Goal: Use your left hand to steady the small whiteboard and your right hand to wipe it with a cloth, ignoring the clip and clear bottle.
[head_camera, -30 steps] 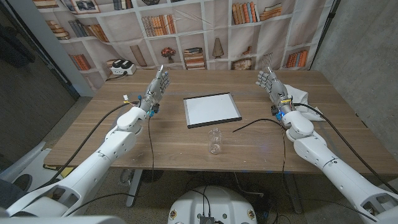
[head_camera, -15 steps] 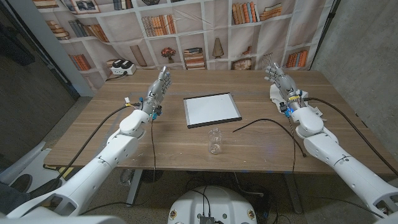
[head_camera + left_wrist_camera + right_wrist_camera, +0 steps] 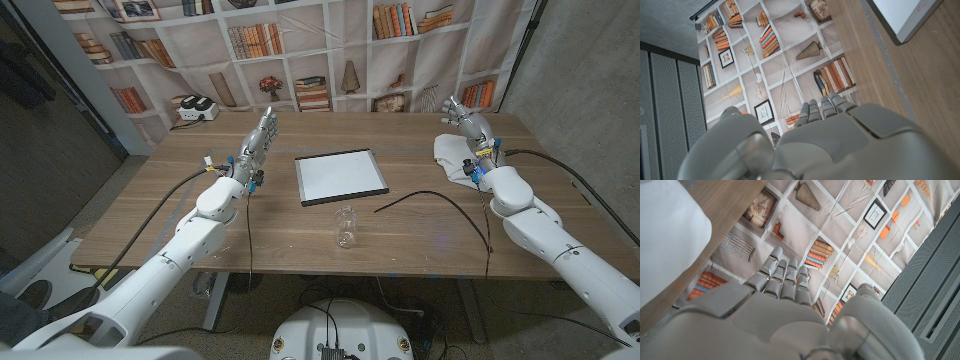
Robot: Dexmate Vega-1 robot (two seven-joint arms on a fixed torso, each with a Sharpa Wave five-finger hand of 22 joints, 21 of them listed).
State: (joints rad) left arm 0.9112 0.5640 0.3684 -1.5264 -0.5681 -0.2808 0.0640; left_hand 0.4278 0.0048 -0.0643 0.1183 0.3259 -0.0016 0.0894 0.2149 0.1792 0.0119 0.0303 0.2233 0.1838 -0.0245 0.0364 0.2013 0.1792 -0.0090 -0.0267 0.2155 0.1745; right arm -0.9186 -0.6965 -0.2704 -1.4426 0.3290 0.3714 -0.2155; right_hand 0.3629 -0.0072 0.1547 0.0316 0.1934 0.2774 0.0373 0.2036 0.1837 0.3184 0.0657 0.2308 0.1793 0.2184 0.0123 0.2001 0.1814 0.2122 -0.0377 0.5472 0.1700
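Right hand [image 3: 468, 121] now swung out past the whiteboard [image 3: 340, 176], open above the cloth [image 3: 457, 158]. Left hand [image 3: 258, 140] open beside the whiteboard, not touching. Cloth pickup likely next.

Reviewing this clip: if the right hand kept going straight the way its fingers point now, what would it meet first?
Probably nothing on the table. The right hand points past the far edge of the table, with the cloth beside and below it. Next in line looks like the bookshelf backdrop, though depth is unclear.
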